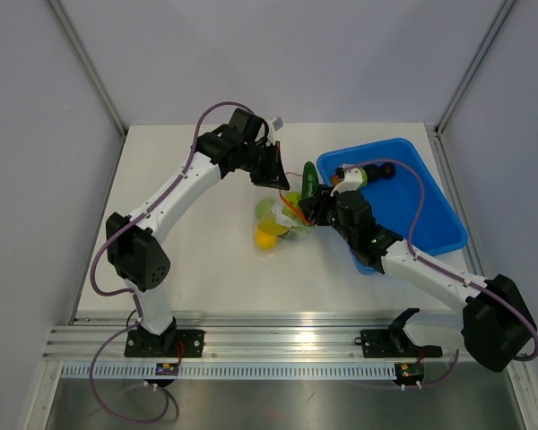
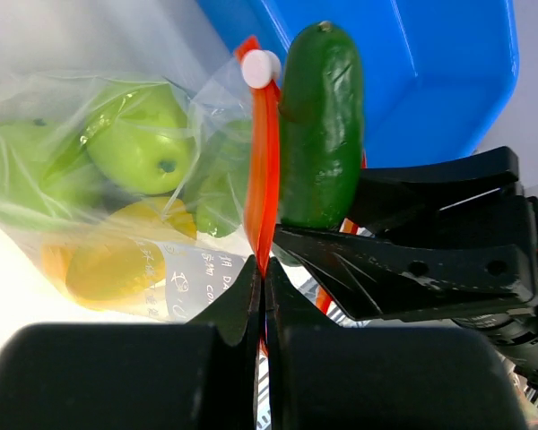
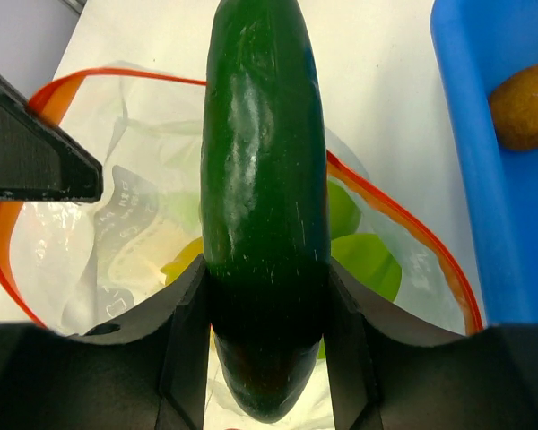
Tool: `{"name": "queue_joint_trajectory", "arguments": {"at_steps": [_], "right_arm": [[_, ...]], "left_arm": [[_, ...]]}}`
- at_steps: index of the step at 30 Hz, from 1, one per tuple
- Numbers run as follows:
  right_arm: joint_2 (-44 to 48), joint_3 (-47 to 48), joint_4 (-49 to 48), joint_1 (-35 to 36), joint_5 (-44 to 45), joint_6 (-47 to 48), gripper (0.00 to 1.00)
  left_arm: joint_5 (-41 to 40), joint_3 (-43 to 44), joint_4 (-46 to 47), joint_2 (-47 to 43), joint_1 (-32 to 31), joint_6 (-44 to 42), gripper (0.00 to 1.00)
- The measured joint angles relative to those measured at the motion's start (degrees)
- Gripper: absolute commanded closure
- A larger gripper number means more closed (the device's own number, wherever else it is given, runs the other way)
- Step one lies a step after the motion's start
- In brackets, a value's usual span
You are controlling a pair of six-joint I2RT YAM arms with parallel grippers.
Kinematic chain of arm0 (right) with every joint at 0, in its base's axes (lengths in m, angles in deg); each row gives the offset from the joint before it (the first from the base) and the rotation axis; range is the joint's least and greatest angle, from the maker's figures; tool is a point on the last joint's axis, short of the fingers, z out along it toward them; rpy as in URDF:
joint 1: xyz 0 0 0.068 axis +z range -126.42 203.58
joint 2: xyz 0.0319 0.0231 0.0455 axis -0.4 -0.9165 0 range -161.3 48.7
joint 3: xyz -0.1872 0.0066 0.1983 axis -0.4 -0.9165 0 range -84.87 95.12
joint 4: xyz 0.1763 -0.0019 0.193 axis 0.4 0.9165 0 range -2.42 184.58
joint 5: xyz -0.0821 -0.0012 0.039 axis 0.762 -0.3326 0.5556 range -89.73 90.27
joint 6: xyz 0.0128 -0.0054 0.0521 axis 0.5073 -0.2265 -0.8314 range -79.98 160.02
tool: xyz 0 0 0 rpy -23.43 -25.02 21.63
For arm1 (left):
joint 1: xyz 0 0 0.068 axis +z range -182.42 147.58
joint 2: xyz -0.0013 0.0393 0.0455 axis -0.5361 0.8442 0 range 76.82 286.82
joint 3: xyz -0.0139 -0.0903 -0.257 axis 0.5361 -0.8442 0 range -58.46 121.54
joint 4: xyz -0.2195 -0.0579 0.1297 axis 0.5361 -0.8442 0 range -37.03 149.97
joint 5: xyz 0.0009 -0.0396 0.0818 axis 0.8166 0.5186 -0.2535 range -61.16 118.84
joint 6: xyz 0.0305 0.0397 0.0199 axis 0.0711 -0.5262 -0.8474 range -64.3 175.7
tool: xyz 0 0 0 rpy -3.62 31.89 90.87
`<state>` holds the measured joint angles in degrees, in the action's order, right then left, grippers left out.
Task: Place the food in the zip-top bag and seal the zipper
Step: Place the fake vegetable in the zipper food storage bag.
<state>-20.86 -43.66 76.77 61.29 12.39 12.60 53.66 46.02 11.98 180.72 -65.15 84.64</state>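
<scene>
Jaws of my left gripper [image 2: 263, 279] are clenched on the zipper [image 2: 261, 170] — this holds the zip-top bag [image 2: 99, 206] open beside the blue tray [image 2: 430, 81]. My right gripper [image 3: 267, 309] grasps the cucumber [image 3: 264, 170], poised over that mouth for insertion.

Crinkly clear plastic forms the zip-top bag [image 2: 108, 188]; the cucumber [image 3: 264, 206] between the matt black jaws is glossy; the tray [image 2: 430, 81] beyond them is smooth blue plastic.
</scene>
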Motion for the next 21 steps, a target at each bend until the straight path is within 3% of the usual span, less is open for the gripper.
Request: {"name": "queue_joint_trajectory", "arguments": {"at_steps": [21], "right_arm": [[3.61, -1.77, 2.38, 1.29, -10.69, 4.22, 0.82]], "left_arm": [[0.52, -0.76, -0.17, 0.02, 0.0, 0.04, 1.0]]}}
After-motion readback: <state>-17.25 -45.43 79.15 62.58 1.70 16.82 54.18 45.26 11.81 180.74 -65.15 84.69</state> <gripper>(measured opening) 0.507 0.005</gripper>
